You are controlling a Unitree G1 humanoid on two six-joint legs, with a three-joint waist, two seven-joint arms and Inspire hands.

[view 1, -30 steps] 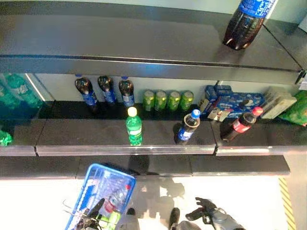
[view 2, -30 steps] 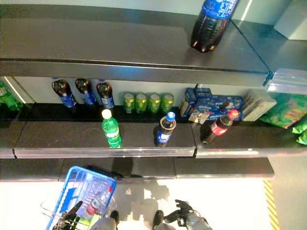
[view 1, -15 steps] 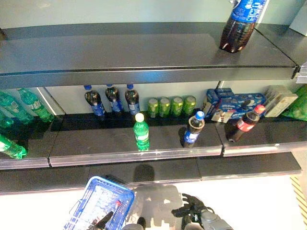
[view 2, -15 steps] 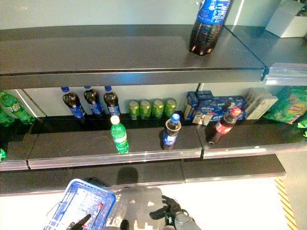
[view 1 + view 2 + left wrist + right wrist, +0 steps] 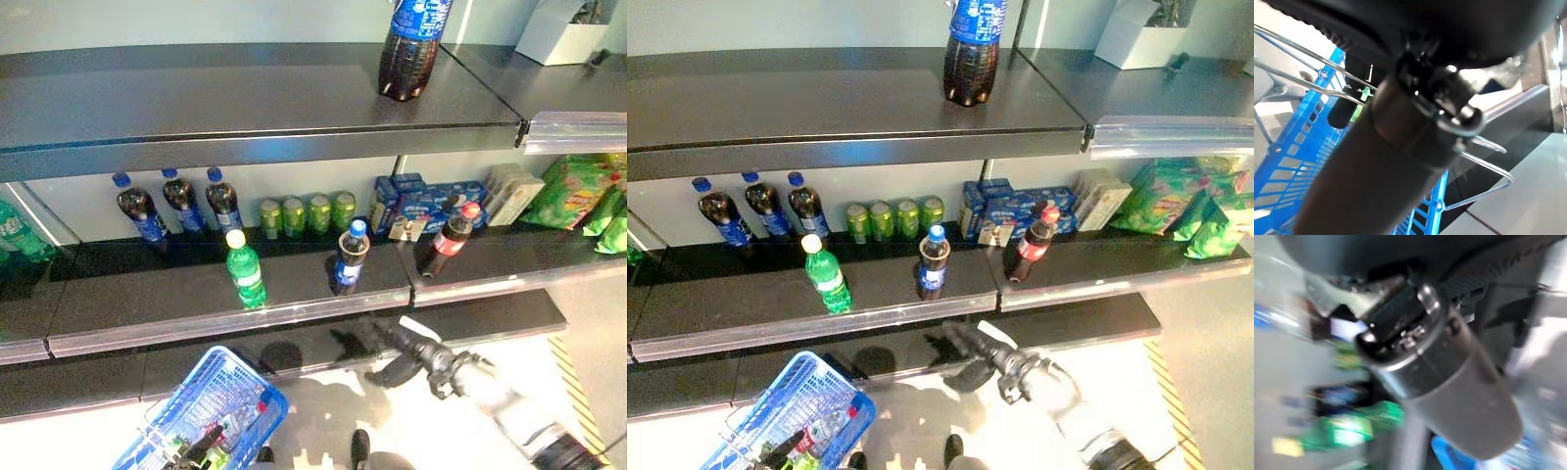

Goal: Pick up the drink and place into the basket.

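A dark drink bottle with a blue cap (image 5: 349, 259) stands near the front of the middle shelf (image 5: 147, 331). A green bottle (image 5: 244, 269) stands to its left and a red-capped cola bottle (image 5: 444, 240) to its right. My right hand (image 5: 392, 348) is open and empty, raised just below the shelf's front edge under the blue-capped bottle. My left hand (image 5: 779, 453) is shut on the wire handles (image 5: 1303, 63) of the blue basket (image 5: 211, 411), which hangs low at the left. A red-capped bottle (image 5: 828, 431) lies in the basket.
Dark bottles with blue caps (image 5: 181, 201), green cans (image 5: 309, 213) and blue boxes (image 5: 421, 201) stand at the back of the middle shelf. A large cola bottle (image 5: 407, 49) stands on the top shelf. Green packs (image 5: 578, 191) lie at the right. A lower shelf (image 5: 470, 318) juts out beside my right hand.
The camera has shifted. My right hand has risen from low near the floor to just under the middle shelf's front edge. The blue basket still hangs at the lower left.
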